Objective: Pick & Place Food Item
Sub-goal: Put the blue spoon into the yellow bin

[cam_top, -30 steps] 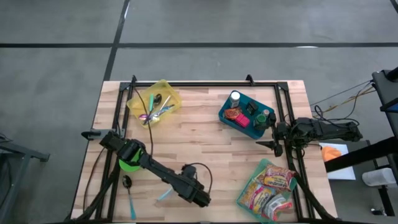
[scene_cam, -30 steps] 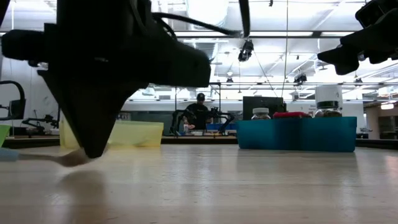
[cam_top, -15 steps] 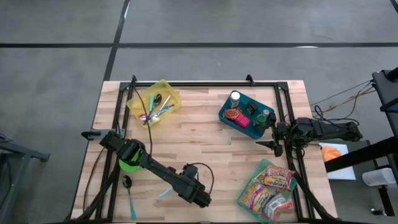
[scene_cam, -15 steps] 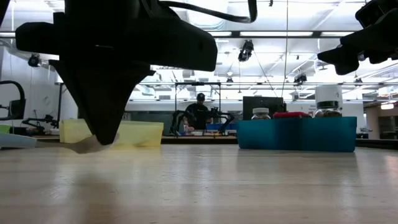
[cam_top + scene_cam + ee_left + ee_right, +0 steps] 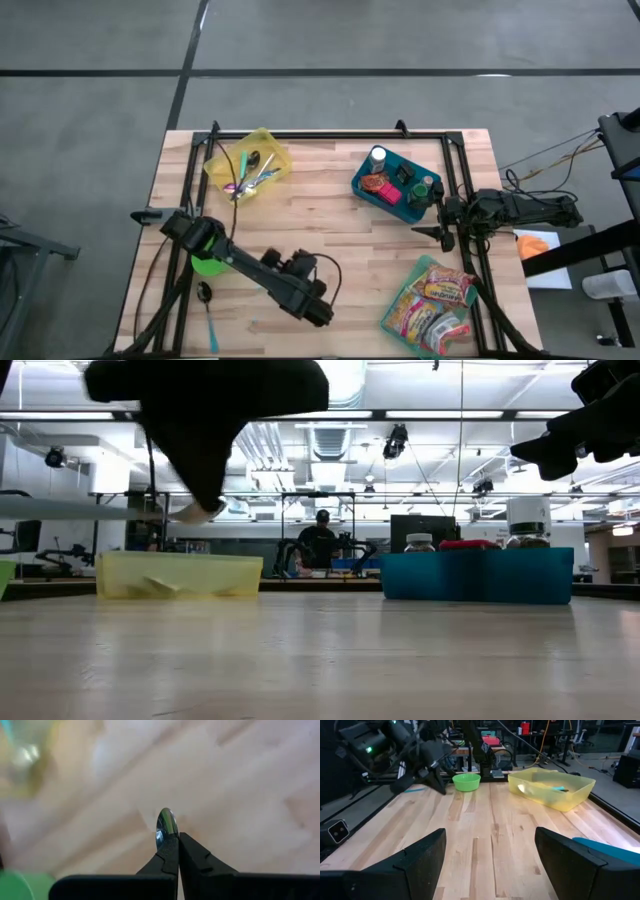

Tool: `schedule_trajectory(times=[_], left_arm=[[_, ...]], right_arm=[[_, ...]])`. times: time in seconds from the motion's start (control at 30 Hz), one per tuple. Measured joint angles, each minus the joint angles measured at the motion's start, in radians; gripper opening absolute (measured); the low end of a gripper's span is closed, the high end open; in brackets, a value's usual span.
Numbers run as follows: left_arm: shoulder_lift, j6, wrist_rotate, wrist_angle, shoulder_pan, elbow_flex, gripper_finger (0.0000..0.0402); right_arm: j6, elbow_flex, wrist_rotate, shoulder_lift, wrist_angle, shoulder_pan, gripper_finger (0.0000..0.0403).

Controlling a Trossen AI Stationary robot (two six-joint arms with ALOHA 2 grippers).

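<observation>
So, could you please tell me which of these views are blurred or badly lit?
Left wrist view: the wooden table is smeared, while the left pincer and its shiny utensil stay sharp. Low view: that arm is a black silhouette against bright ceiling lights. High view: evenly lit.

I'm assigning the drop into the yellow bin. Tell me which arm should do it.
Left. The left gripper is shut on the spoon, lifted off the table well short of the yellow bin. The right gripper waits open beside the blue bin.
</observation>
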Motion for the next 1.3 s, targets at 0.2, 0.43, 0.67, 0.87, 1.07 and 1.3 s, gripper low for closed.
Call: schedule_trajectory(times=[0.2, 0.43, 0.67, 0.87, 1.07, 1.3], left_arm=[[-0.111, 0.084, -0.172, 0.001, 0.035, -0.122, 0.0], [-0.291, 0.179, -0.287, 0.013, 0.165, -0.344, 0.0], [-0.488, 0.355, -0.345, 0.151, 0.358, -0.56, 0.0], [-0.592, 0.519, -0.312, 0.315, 0.456, -0.699, 0.0], [-0.631, 0.558, -0.339, 0.352, 0.499, -0.788, 0.0], [-0.637, 0.61, -0.394, 0.416, 0.595, -0.835, 0.0]], right_arm=[[-0.002, 0.0, -0.001, -0.001, 0.0, 0.0, 0.0303], [-0.002, 0.0, 0.0, -0.001, 0.0, 0.0, 0.0303], [-0.002, 0.0, -0.001, -0.001, 0.0, 0.0, 0.0303], [-0.002, 0.0, -0.001, 0.0, 0.0, 0.0, 0.0303], [-0.002, 0.0, -0.001, 0.0, 0.0, 0.0, 0.0303], [-0.001, 0.0, 0.0, 0.0, 0.0, 0.0, 0.0303]])
